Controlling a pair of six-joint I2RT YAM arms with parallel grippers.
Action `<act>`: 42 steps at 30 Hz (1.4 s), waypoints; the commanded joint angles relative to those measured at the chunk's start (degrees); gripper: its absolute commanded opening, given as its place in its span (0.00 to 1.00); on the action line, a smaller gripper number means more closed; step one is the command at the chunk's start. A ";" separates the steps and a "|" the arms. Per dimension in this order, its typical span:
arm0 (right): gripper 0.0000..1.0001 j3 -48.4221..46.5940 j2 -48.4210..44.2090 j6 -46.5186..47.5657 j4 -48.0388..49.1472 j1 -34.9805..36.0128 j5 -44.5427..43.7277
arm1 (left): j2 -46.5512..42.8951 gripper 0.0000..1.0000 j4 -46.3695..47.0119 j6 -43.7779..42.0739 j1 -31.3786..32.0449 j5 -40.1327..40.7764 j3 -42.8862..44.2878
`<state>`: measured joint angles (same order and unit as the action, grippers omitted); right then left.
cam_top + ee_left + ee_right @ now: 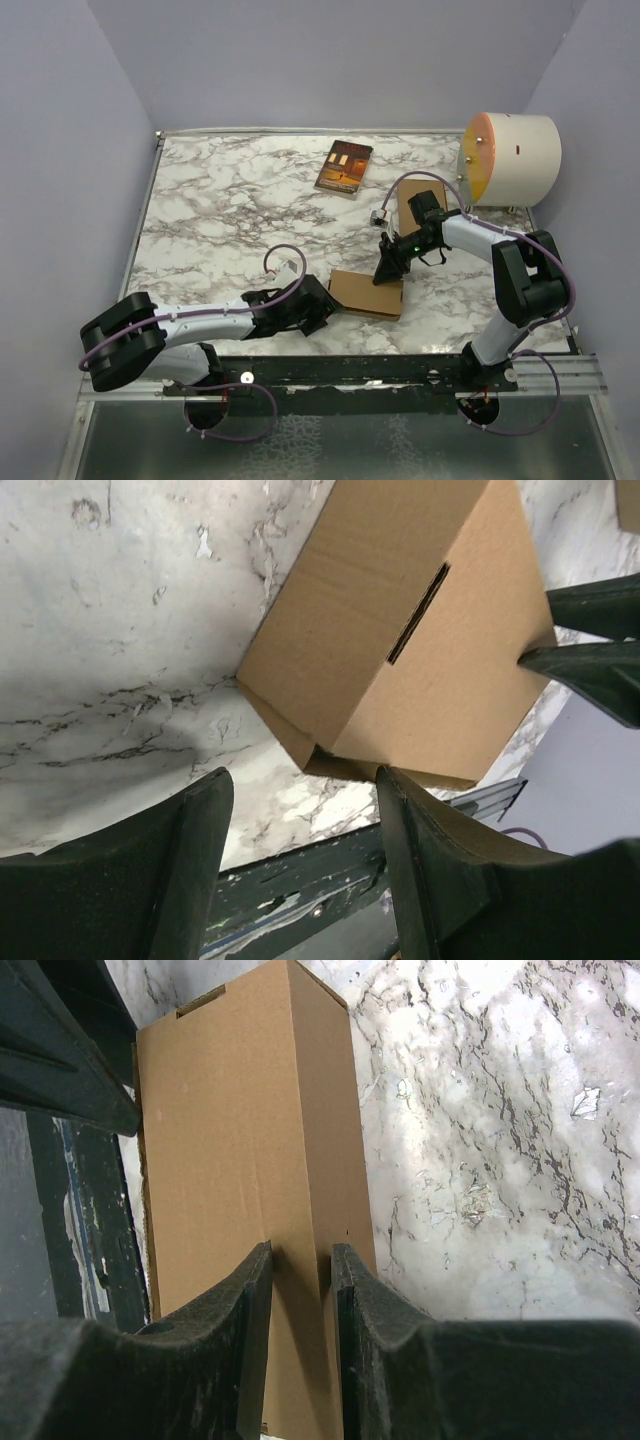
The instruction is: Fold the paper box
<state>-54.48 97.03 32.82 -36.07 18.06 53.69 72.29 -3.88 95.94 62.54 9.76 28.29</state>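
1. Left hand (325, 308), low at the front of the marble bench (220, 220), has its fingers spread apart around the near-left corner of the paper box (365, 293).
2. Right hand (385, 272) reaches down from behind, its fingers clamped on the box's far edge.
3. Flat and brown, the box lies near the bench's front edge.
4. A book (344, 167) lies well behind.
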 commanded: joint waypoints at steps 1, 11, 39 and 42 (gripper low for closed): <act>0.27 -0.01 1.66 0.84 -0.75 0.66 -2.65 | -0.40 0.61 1.88 0.52 -1.26 0.82 1.24; 0.27 -0.01 1.82 0.84 -0.75 0.74 -2.77 | -2.55 0.60 5.92 1.14 -1.85 -0.03 -1.04; 0.28 -0.30 1.50 0.36 -0.73 1.10 -2.24 | -0.72 0.17 12.93 -6.11 -7.52 -1.28 -2.67; 0.33 -0.99 0.73 -0.09 -1.29 0.94 -0.26 | -0.84 0.23 13.71 -9.72 -8.58 -1.71 -2.34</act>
<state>-55.02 97.10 32.64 -36.03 18.11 53.69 71.44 6.33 92.88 55.68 7.92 25.56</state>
